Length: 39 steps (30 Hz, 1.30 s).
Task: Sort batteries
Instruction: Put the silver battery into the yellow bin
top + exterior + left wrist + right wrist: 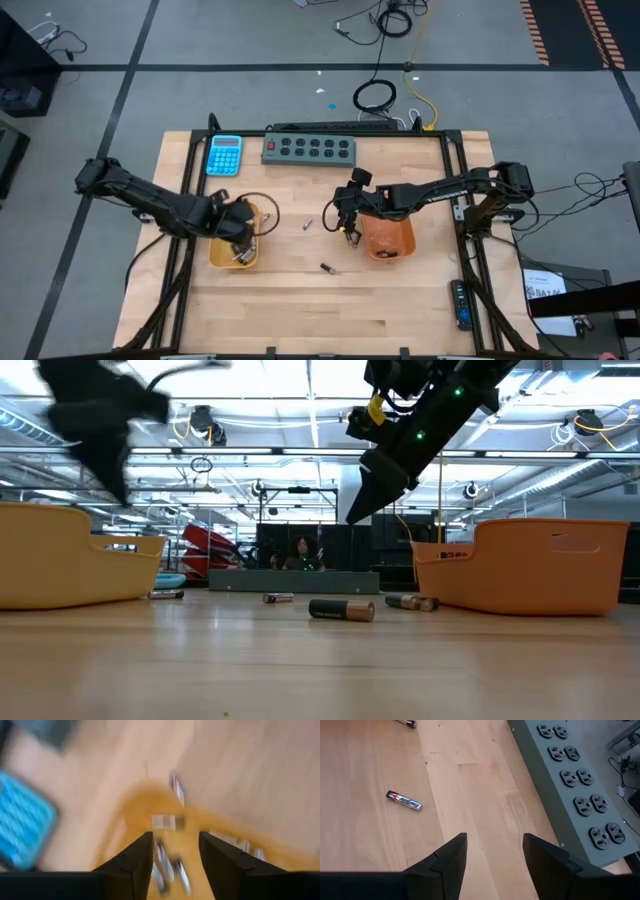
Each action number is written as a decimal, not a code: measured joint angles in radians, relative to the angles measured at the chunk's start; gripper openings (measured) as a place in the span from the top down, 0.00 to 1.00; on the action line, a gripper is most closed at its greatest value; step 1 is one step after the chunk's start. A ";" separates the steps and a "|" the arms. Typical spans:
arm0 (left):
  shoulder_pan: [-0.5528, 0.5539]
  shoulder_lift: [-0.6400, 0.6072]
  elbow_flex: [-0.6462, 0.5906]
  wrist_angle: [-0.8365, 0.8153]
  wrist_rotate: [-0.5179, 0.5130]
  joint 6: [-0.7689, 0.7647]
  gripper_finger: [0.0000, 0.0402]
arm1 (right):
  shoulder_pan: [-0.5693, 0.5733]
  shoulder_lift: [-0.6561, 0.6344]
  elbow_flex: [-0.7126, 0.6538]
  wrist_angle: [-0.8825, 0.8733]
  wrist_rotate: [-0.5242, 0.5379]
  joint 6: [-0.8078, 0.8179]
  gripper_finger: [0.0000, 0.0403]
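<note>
Batteries: several lay in the yellow tray (215, 255); loose ones rested on the bare wood — one (326, 268) toward the table's front, another (308, 224) between the two trays.
Left gripper (240, 228): hovered over the yellow tray, fingers (135, 862) spread with nothing between them — silvery batteries (170, 870) blurred below.
Right gripper (345, 222): hung above the table (400, 300) beside the orange tray (388, 238), fingers parted and empty; a dark battery (403, 800) lay on the wood ahead.
Power strip (310, 149): along the far edge.
Calculator (224, 155): blue, beside the strip.
</note>
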 joint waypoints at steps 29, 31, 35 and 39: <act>0.412 0.397 0.037 0.374 0.339 0.478 0.56 | 0.000 0.007 -0.001 -0.010 0.001 0.001 0.54; 0.410 0.412 0.037 0.329 0.338 0.489 0.56 | 0.000 0.014 -0.001 -0.010 0.001 0.001 0.54; 0.405 0.419 0.036 0.303 0.320 0.497 0.56 | 0.000 0.021 -0.001 -0.010 0.001 0.003 0.54; 0.407 0.419 0.036 0.307 0.311 0.497 0.56 | 0.000 0.021 -0.001 -0.009 0.001 0.005 0.54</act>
